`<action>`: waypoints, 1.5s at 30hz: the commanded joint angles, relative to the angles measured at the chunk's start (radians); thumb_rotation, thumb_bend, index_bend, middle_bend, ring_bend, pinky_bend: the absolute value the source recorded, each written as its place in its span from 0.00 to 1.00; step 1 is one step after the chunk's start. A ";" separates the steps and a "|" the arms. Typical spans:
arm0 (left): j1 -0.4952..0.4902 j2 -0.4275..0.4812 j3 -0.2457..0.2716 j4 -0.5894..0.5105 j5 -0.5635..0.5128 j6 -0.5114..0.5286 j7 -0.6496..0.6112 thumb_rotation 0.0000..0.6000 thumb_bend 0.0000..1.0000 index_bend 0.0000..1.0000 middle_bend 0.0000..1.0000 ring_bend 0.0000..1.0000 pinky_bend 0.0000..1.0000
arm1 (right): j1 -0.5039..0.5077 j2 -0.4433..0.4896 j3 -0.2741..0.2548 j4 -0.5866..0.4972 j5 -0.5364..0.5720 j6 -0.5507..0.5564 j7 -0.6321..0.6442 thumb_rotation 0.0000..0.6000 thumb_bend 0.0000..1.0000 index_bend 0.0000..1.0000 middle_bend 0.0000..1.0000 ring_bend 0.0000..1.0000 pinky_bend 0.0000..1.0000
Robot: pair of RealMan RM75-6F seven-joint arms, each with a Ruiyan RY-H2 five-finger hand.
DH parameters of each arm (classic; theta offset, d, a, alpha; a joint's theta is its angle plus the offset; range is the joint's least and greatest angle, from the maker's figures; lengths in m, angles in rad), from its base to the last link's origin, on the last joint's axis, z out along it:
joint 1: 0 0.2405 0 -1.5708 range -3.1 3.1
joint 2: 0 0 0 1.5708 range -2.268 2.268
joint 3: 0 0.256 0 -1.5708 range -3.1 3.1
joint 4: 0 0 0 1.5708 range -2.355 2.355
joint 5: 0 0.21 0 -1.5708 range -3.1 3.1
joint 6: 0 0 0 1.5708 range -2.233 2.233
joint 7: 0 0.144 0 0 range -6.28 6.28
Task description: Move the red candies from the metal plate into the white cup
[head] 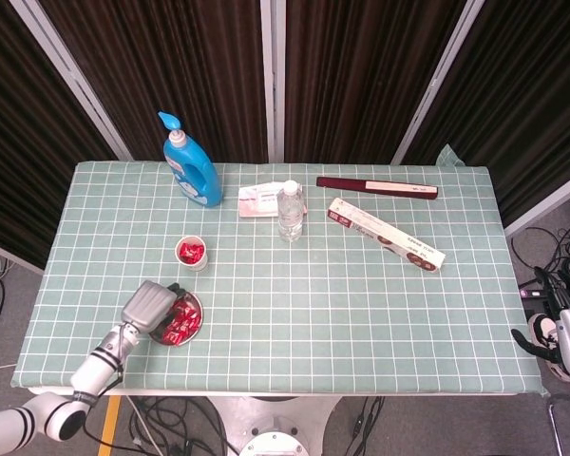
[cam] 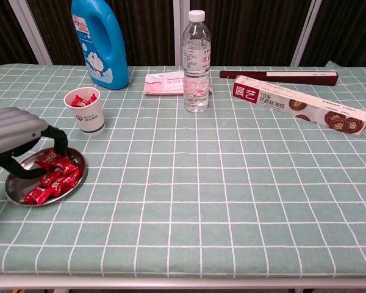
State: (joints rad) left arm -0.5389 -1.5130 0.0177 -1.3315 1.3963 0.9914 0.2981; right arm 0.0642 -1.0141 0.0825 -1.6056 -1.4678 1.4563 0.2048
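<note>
One metal plate (cam: 12,190) of red candies (cam: 52,179), too heaped to be counted, is seen. One white cup (cam: 85,111), one blue detergent bottle (cam: 100,41), one water bottle (cam: 196,61), one long box (cam: 300,112), one dark red case (cam: 279,76) and one pink packet (cam: 163,83) are counted.

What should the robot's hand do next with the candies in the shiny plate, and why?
Probably close its fingers on one red candy. The left hand hangs over the metal plate with its fingers reaching down among the red candies, but nothing looks pinched yet. The white cup just behind already holds a few candies, and the plate still has several.
</note>
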 commanded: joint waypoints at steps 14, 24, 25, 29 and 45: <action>0.000 -0.021 -0.004 0.058 -0.003 -0.003 0.023 1.00 0.33 0.46 0.49 0.76 1.00 | -0.004 0.001 -0.001 -0.001 0.001 0.004 0.002 1.00 0.11 0.03 0.14 0.01 0.33; 0.014 -0.032 0.009 0.083 0.020 0.024 0.029 1.00 0.33 0.49 0.54 0.76 1.00 | -0.003 0.003 0.000 -0.008 0.000 0.004 -0.005 1.00 0.11 0.03 0.14 0.01 0.33; 0.014 -0.031 0.010 0.082 0.025 0.027 0.026 1.00 0.33 0.49 0.54 0.76 1.00 | -0.003 0.003 -0.001 -0.008 0.000 0.005 -0.005 1.00 0.11 0.03 0.14 0.01 0.33; 0.017 -0.032 0.018 0.082 0.044 0.037 0.020 1.00 0.33 0.50 0.54 0.76 1.00 | -0.004 0.004 -0.001 -0.010 0.000 0.005 -0.006 1.00 0.11 0.03 0.14 0.01 0.33; 0.015 -0.054 0.016 0.139 0.040 0.014 0.012 1.00 0.34 0.57 0.60 0.77 1.00 | -0.004 0.006 0.000 -0.014 -0.002 0.009 -0.008 1.00 0.11 0.03 0.14 0.01 0.33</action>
State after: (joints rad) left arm -0.5238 -1.5645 0.0346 -1.1957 1.4351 1.0038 0.3105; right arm 0.0600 -1.0078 0.0824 -1.6200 -1.4696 1.4649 0.1966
